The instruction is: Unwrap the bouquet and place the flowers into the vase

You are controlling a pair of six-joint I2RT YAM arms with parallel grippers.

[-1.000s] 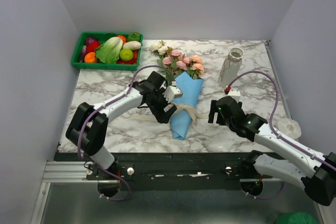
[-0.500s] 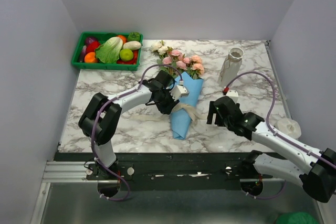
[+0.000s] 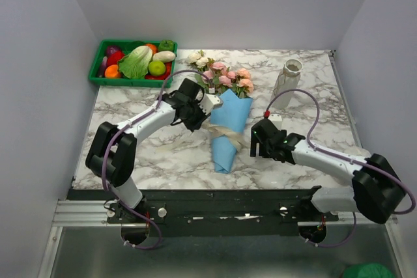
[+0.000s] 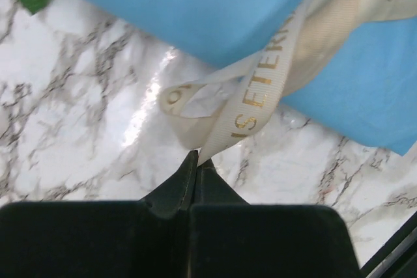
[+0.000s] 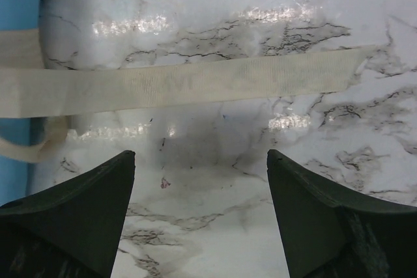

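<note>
A green crate [image 3: 130,83] of toy vegetables sits at the upper left of the overhead frame. Just left of centre, the left tool [image 4: 197,159] is clamped fully shut, its tips pinching a lettered tail of the beige ribbon [image 4: 260,89] at the edge of the bouquet [image 3: 229,118]. The bouquet lies flat mid-frame on the marble bench [image 3: 163,157], blooms toward the top. Blue paper is wrapped round the stems and the ribbon is tied about it, so the unwrapping appears barely begun. Just right of the bouquet, the right tool [image 5: 199,161] hangs wide open and empty over a second ribbon tail lying flat on the bench. At upper right the vase [image 3: 287,81] stands upright, well apart from the flowers [image 3: 225,76], with nothing in its mouth as far as this view shows. Untying, opening the paper and moving every stem all appear left to do.
</note>
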